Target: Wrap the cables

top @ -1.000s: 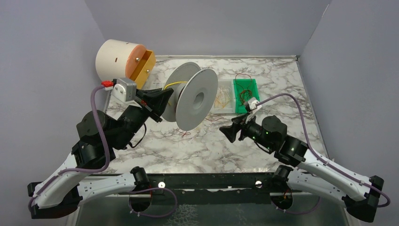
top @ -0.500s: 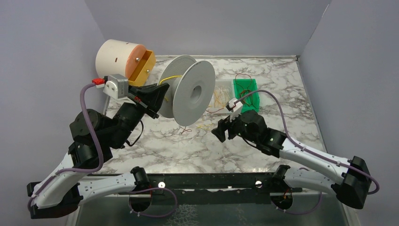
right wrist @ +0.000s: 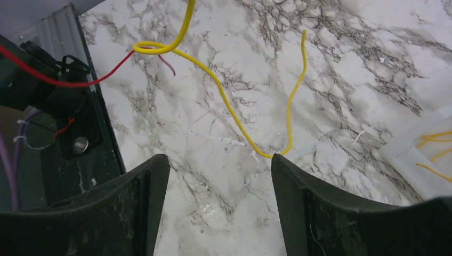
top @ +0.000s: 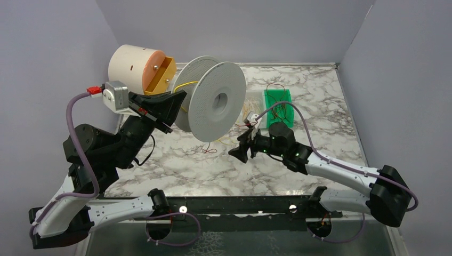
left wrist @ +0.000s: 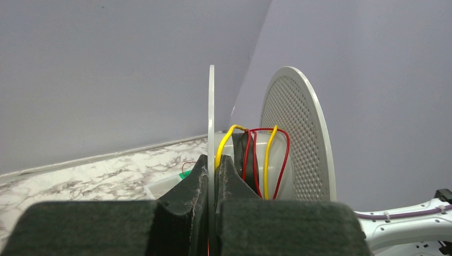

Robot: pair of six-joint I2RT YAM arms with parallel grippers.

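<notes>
The left fingers point(left wrist: 200, 173) are clamped on one flange of a grey spool point(top: 216, 101), held clear of the tabletop point(top: 320, 90) toward its far left corner. Yellow and red cables point(left wrist: 269, 154) loop the hub. The right fingers point(right wrist: 152, 181), spread wide, hover over a loose yellow cable point(right wrist: 224, 101) mid-tabletop. The next move is probably to pinch that tail and lead it round the hub. The tabletop is marbled, and the walls point(top: 240, 26) are lilac-grey.

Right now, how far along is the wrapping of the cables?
Done: a few yellow and red turns sit on the spool. In hand: the left pincer is shut on its near flange; the right pincer hangs open over a loose yellow cable. Left: winding in that tail and the red cable, plus yellow wires in the clear tray.
</notes>
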